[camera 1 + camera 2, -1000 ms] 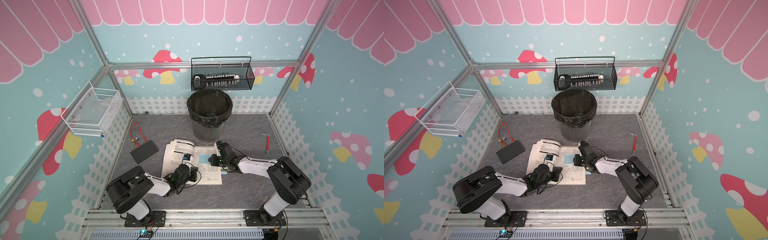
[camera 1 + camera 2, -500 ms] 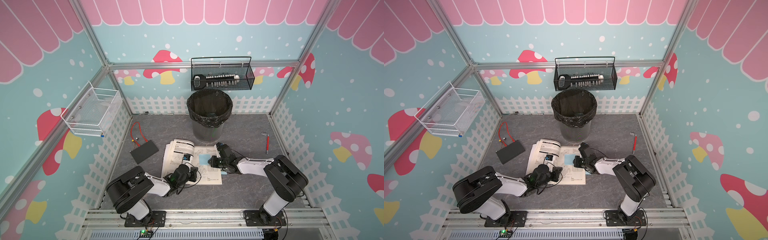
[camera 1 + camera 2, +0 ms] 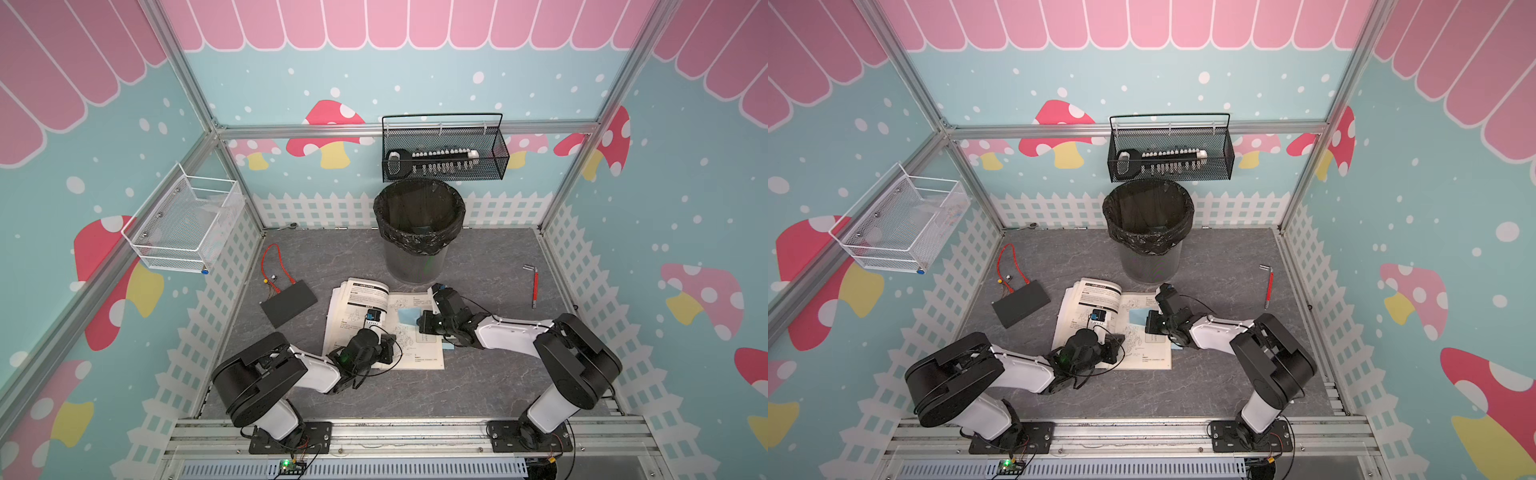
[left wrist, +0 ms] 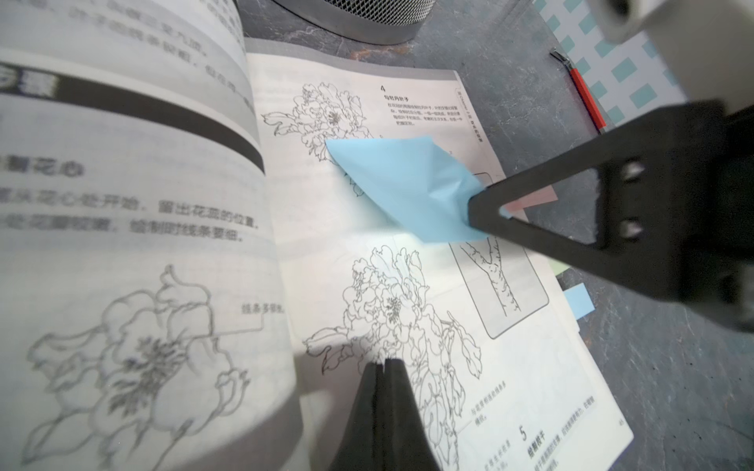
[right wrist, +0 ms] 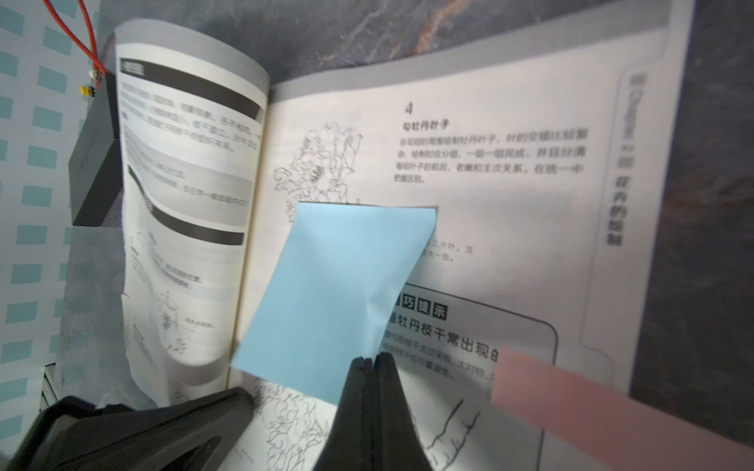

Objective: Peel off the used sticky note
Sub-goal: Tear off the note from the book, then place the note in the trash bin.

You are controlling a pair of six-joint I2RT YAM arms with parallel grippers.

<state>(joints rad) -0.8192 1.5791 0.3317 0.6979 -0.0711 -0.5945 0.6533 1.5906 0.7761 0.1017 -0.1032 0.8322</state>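
Observation:
A light blue sticky note (image 3: pixel 409 314) (image 3: pixel 1138 316) sits on the right-hand page of an open drawing book (image 3: pixel 419 353). My right gripper (image 5: pixel 372 359) is shut on one corner of the note (image 5: pixel 338 285). In the left wrist view the note (image 4: pixel 408 183) is creased and lifted at the pinched corner by the right gripper (image 4: pixel 475 212), while its opposite edge lies on the page. My left gripper (image 4: pixel 384 359) is shut with nothing in it, its tips resting on the same page (image 4: pixel 530 367) near the book's spine.
A black-lined bin (image 3: pixel 417 232) stands just behind the book. A black box (image 3: pixel 288 307) with red wires lies to the left, and a red-handled tool (image 3: pixel 535 286) to the right. Pink (image 5: pixel 571 399) and blue (image 4: pixel 579 301) tabs stick out of the book's edge.
My right gripper's jaws have shut on the note's corner. The left arm has stayed where it was.

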